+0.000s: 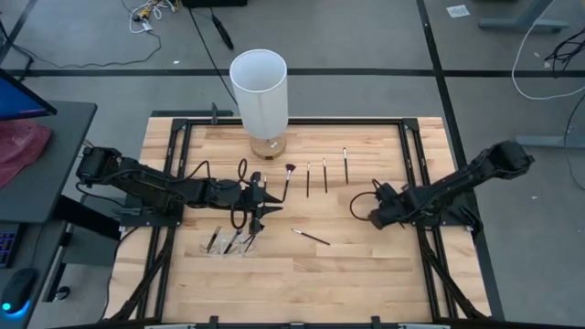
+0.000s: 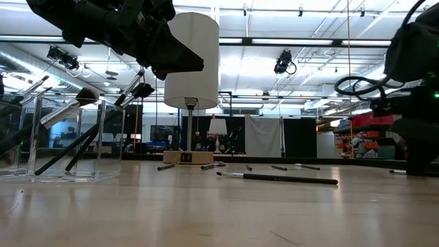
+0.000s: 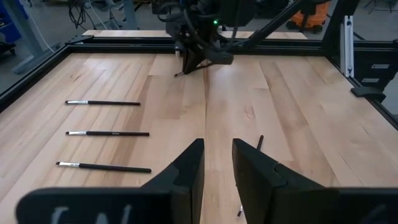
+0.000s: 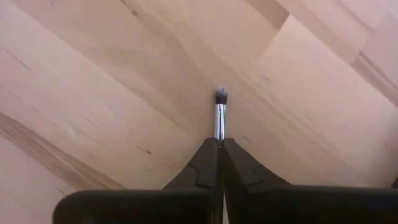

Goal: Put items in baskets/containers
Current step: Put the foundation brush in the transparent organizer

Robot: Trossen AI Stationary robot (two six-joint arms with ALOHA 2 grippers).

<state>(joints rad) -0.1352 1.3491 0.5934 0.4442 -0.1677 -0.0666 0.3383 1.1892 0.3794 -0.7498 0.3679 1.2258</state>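
Note:
Several thin dark brushes lie flat on the wooden table: a row (image 1: 324, 175) at the far middle and a single one (image 1: 311, 237) nearer the front. A clear container (image 1: 227, 243) at the near left has brushes (image 2: 75, 130) leaning inside it. My left gripper (image 3: 217, 165) hovers open beside and above the container, with nothing between its fingers. My right gripper (image 4: 220, 146), at the table's right (image 1: 370, 215), points steeply down and is shut on a brush (image 4: 220, 112). My right gripper pinches the brush between its two fingertips, just behind the silvery ferrule (image 4: 220, 127). The ferrule and small bristle tip stick out beyond the fingertips, along the line of the fingers. The fingers slant down from above; I cannot tell whether the tip touches the wood.
A tall white cylinder (image 1: 259, 91) stands on a wooden base at the table's far edge. A black metal frame (image 1: 411, 164) runs along the table's sides. Bare wood lies across the near half.

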